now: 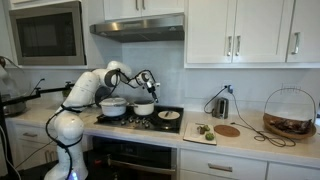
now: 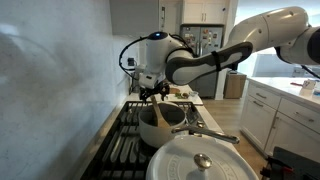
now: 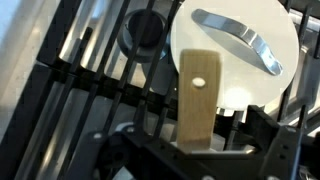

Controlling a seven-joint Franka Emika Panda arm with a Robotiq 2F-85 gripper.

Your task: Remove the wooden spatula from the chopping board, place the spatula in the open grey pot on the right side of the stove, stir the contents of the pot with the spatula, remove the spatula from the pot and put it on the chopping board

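Observation:
My gripper (image 3: pixel 195 150) is open above the wooden spatula (image 3: pixel 197 95), whose pale handle with a small hole points away from the jaws in the wrist view. In both exterior views the gripper (image 1: pixel 148 88) (image 2: pixel 155 92) hangs over the stove's back burners, just above the small grey pot (image 1: pixel 144 107) (image 2: pixel 160 122). The chopping board (image 1: pixel 192 138) lies on the counter beside the stove. The pot's contents are visible.
A larger silvery-white pot (image 1: pixel 113 105) with a white lid (image 3: pixel 235 45) (image 2: pixel 200 160) stands beside the grey pot. A round white lid sits on the stove's right side. The counter holds a round wooden board (image 1: pixel 228 130) and a wire basket (image 1: pixel 290 112).

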